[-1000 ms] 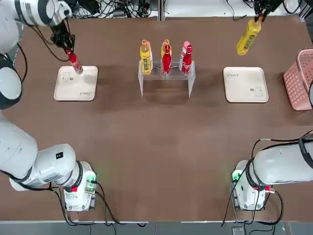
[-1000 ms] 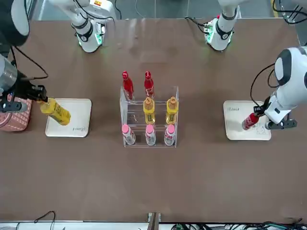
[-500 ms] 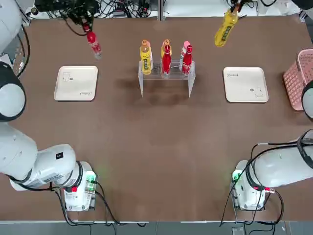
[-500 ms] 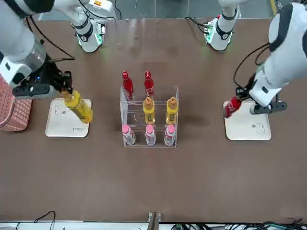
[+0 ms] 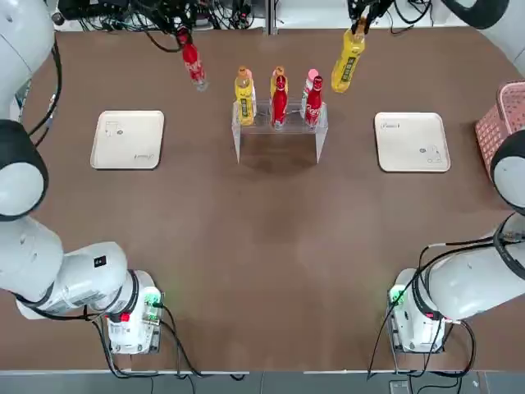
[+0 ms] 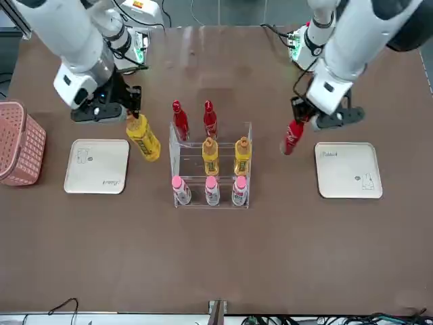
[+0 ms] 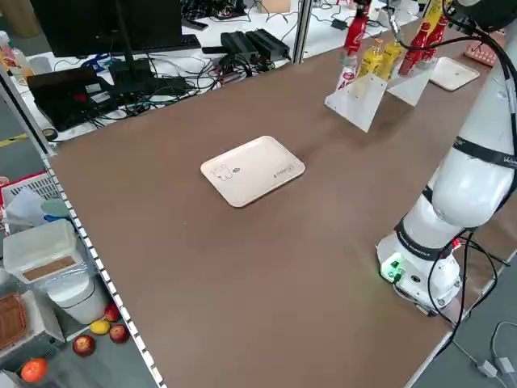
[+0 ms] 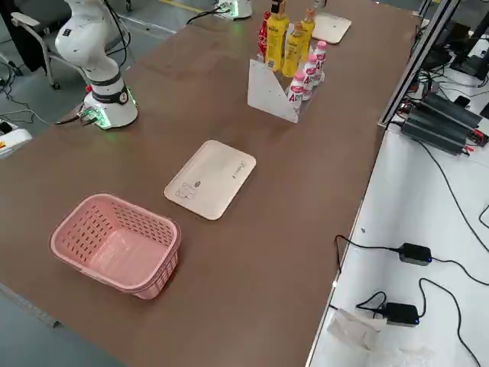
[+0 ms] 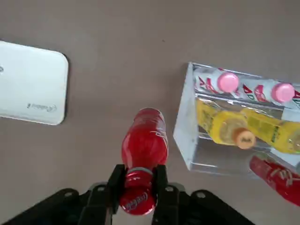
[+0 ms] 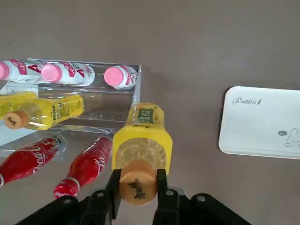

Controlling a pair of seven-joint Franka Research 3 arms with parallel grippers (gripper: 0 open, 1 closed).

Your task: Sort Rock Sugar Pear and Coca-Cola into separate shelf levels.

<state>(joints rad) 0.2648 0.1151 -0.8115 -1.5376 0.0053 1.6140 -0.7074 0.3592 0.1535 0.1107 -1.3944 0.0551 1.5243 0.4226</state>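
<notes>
My left gripper is shut on the neck of a red Coca-Cola bottle, which hangs tilted in the air just left of the clear shelf. In the left wrist view the red cap is clamped between the fingers. To the shelf's right, the right gripper is shut on the orange-capped neck of a yellow Rock Sugar Pear bottle, also tilted and off the table. The shelf holds two yellow bottles in its middle row and two red bottles in the row nearest the arms' bases.
Three pink-capped white bottles fill the shelf's far row. A beige tray lies left of the shelf and another beige tray lies right of it. At the table's right edge stands a pink basket.
Both arms have lifted their bottles from beside the trays and carried them inward. The red bottle moved right and the yellow one left, each ending close to a side of the shelf.
</notes>
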